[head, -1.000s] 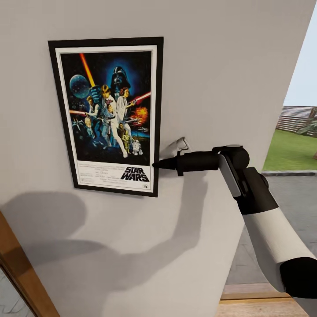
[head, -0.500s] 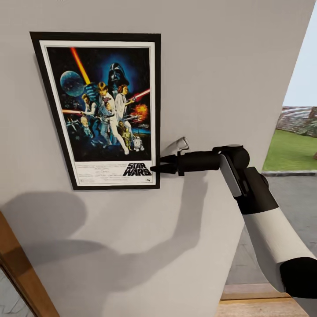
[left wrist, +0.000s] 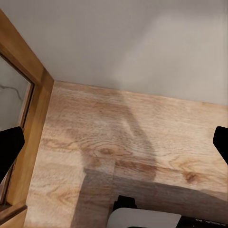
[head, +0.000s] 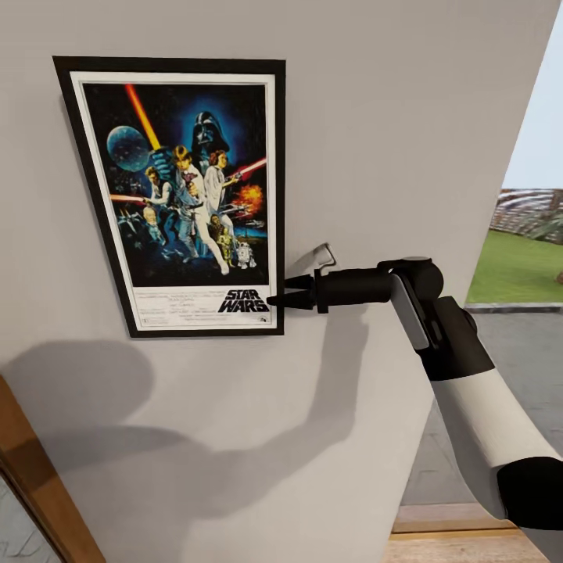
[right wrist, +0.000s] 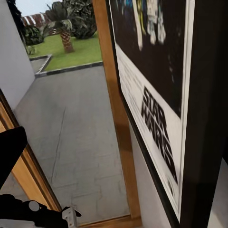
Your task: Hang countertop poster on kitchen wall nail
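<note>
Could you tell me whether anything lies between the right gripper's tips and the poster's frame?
Nothing: in the head view the right gripper meets the lower right edge of the poster, leaving no gap.

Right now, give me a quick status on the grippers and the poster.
Right gripper open, fingertips at the poster's lower right edge. Poster upright, flat on the wall. Left gripper open over wood floor, empty. Nothing in the way.

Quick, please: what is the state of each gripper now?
Left gripper: open, holding nothing.
Right gripper: open, fingertips at the poster's right edge, not gripping it.
</note>
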{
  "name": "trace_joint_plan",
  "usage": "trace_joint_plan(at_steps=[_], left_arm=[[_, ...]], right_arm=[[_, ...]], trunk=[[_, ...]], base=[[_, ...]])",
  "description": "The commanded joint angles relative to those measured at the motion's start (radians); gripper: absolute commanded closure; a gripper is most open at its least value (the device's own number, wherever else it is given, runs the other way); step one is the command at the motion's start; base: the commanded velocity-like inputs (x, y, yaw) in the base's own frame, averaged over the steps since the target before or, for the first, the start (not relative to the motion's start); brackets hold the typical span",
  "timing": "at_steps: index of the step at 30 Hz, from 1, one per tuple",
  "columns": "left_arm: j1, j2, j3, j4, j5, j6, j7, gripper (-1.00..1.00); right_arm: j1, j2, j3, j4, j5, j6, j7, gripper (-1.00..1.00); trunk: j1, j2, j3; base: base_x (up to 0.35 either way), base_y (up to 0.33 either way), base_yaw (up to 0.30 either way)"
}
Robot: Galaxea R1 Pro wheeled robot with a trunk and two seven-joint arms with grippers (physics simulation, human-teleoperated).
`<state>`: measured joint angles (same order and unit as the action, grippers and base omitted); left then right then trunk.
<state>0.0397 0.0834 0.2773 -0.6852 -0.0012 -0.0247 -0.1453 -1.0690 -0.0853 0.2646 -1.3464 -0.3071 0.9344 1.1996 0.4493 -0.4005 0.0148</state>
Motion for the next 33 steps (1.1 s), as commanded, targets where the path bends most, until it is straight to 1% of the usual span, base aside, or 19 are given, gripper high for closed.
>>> trace_joint_plan(at_steps=[1, 7, 13, 18, 24, 26, 28, 30, 32, 33], left_arm=[[0.0, -0.001, 0.003, 0.0, 0.0, -0.001, -0.007, -1.0], [0.0, -0.001, 0.003, 0.0, 0.0, -0.001, -0.007, -1.0], [0.0, -0.001, 0.003, 0.0, 0.0, -0.002, -0.007, -1.0], [0.0, -0.001, 0.003, 0.0, 0.0, -0.001, -0.007, -1.0], [0.0, -0.001, 0.003, 0.0, 0.0, -0.002, -0.008, -1.0], [0.0, -0.001, 0.003, 0.0, 0.0, -0.002, -0.008, -1.0], [0.0, -0.001, 0.003, 0.0, 0.0, -0.002, -0.008, -1.0], [0.0, 0.0, 0.003, 0.0, 0.0, -0.002, -0.009, -1.0], [0.0, 0.0, 0.003, 0.0, 0.0, -0.001, -0.009, -1.0], [0.0, 0.0, 0.003, 0.0, 0.0, -0.001, -0.009, -1.0]], right_arm=[[0.0, -0.001, 0.001, 0.001, 0.026, -0.019, -0.04, -1.0], [0.0, -0.001, 0.001, 0.001, 0.026, -0.019, -0.04, -1.0], [0.0, -0.001, 0.0, 0.001, 0.026, -0.019, -0.04, -1.0], [0.0, -0.001, 0.0, 0.001, 0.026, -0.019, -0.04, -1.0], [0.0, -0.001, 0.001, -0.001, 0.024, -0.02, -0.036, -1.0], [0.003, -0.001, 0.002, -0.015, 0.022, -0.025, -0.034, -1.0], [0.019, -0.002, 0.002, -0.032, 0.021, -0.039, -0.033, -1.0], [0.068, -0.002, 0.002, -0.077, 0.02, -0.082, -0.013, -1.0], [0.096, -0.002, 0.003, -0.092, 0.02, -0.1, 0.006, -1.0], [0.153, -0.002, 0.003, -0.108, 0.022, -0.131, 0.035, -1.0]], trunk=[[0.001, 0.0, 0.0], [0.001, 0.0, 0.0], [0.001, 0.0, 0.0], [0.001, 0.0, 0.0], [0.001, 0.0, 0.0], [0.001, 0.0, 0.0], [0.001, 0.0, 0.0], [0.001, 0.0, 0.0], [0.001, 0.0, 0.0], [0.001, 0.0, 0.0]], base=[[0.0, 0.0, 0.0], [-0.009, -0.004, 0.0], [-0.183, -0.079, 0.0], [-0.089, -0.032, 0.0], [-0.253, -0.005, 0.0], [-0.199, -0.001, 0.0], [-0.112, -0.001, 0.0], [-0.052, 0.0, 0.0], [-0.029, 0.0, 0.0], [-0.013, 0.0, 0.0]])
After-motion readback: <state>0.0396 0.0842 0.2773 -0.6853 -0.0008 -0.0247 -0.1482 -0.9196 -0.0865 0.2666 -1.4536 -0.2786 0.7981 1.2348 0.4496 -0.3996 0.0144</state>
